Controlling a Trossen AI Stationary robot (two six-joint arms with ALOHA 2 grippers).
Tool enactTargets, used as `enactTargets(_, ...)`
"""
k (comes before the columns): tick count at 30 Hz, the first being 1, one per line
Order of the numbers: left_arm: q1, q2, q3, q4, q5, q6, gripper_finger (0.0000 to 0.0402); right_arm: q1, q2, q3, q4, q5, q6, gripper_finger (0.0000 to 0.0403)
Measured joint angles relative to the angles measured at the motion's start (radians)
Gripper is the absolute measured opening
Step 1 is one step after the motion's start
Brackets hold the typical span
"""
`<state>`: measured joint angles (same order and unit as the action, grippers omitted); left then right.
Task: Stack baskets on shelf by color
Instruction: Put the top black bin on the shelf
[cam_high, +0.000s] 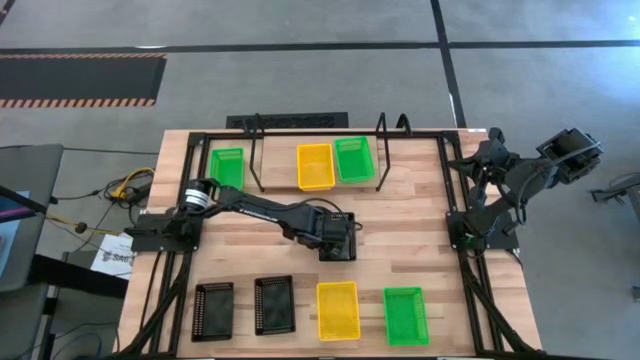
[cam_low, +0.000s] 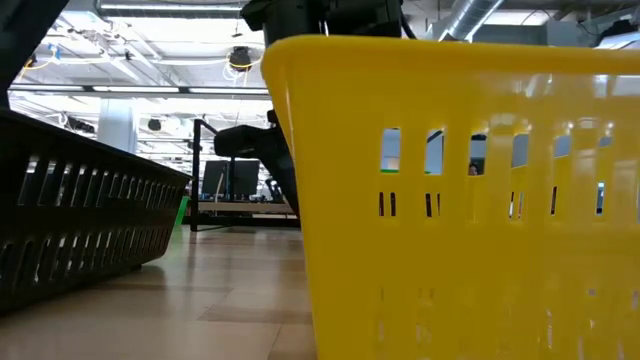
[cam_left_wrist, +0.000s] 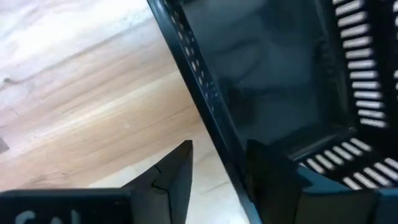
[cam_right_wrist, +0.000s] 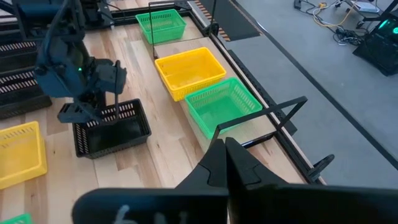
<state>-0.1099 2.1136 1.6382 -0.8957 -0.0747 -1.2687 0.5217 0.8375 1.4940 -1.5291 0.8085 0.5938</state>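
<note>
1. Two fingers of the left gripper (cam_left_wrist: 214, 180) straddle the long wall of a black basket (cam_right_wrist: 112, 130): one finger (cam_left_wrist: 171, 180) stands outside over the wood, the other inside the basket, so the gripper is closing on that rim. In the high view this basket sits mid-table under the left gripper (cam_high: 338, 240), in front of the shelf (cam_high: 290, 188).
2. The right gripper (cam_right_wrist: 227, 165) has its fingers pressed together with nothing between them; in the high view the right arm (cam_high: 510, 185) is folded at the table's right edge, clear of every basket.
3. The high view alone gives the layout: on the shelf, a yellow basket (cam_high: 315, 165) touches a green basket (cam_high: 353, 159); another green basket (cam_high: 227, 167) stands just left of the shelf's left upright loop.
4. Along the near edge stand two more black baskets (cam_high: 213, 310) (cam_high: 274, 304), a yellow one (cam_high: 338, 309) and a green one (cam_high: 405, 315), each apart from the next.
5. The low view is mostly filled by the near yellow basket's perforated wall (cam_low: 460, 200), with a black basket's side (cam_low: 80, 225) at left; the mid-table basket cannot be made out there.
6. Open wood lies between the mid-table basket and the near row, and the shelf board (cam_high: 280, 175) is bare left of its yellow basket.
</note>
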Motion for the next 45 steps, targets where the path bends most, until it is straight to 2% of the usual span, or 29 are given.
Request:
enactTargets(3,0.012,0.0,0.0,-0.004,0.0,0.02,0.0087,0.0,0.0,0.0,0.0,0.0,0.0,0.0003)
enactTargets(6,0.024,-0.004,0.0,-0.006,0.014,0.052,0.002,0.0,0.0,0.0,0.0,0.0,0.0,0.0003)
enactTargets(9,0.031,-0.008,0.02,-0.012,0.015,0.08,0.0005,0.0,0.0,0.0,0.001,0.0,0.0,0.0003)
enactTargets(12,0.032,-0.025,0.086,-0.021,-0.024,0.119,0.0002,0.0,0.0,0.0,0.001,0.0,0.0,0.0003)
enactTargets(17,0.031,-0.079,0.263,-0.163,-0.207,0.151,0.0001,0.0,0.0,0.0,0.003,0.0,0.001,0.0003)
enactTargets(20,0.032,-0.113,0.377,-0.353,-0.367,0.128,0.0,0.0,0.0,0.0,0.004,0.0,0.0,0.0003)
enactTargets(23,0.043,-0.13,0.454,-0.616,-0.481,0.01,0.0,0.0,0.0,0.0,0.004,0.0,0.001,0.0003)
enactTargets(25,0.058,-0.139,0.468,-0.692,-0.497,-0.06,0.0,0.0,0.0,0.0,0.004,0.0,0.001,0.0003)
enactTargets(29,0.108,-0.188,0.439,-0.635,-0.512,-0.008,0.0,0.0,0.0,0.0,0.004,0.0,0.001,0.0003)
enactTargets(32,0.146,-0.182,0.43,-0.687,-0.513,-0.022,0.0,0.0,0.0,0.0,0.004,0.0,0.001,0.0003)
enactTargets(40,0.248,-0.195,0.343,-0.675,-0.454,0.094,0.0,0.0,0.0,0.0,0.002,0.0,0.008,0.0003)
enactTargets(45,0.263,-0.232,0.317,-0.676,-0.453,0.131,0.0,0.0,0.0,0.0,-0.001,0.0,0.008,0.0003)
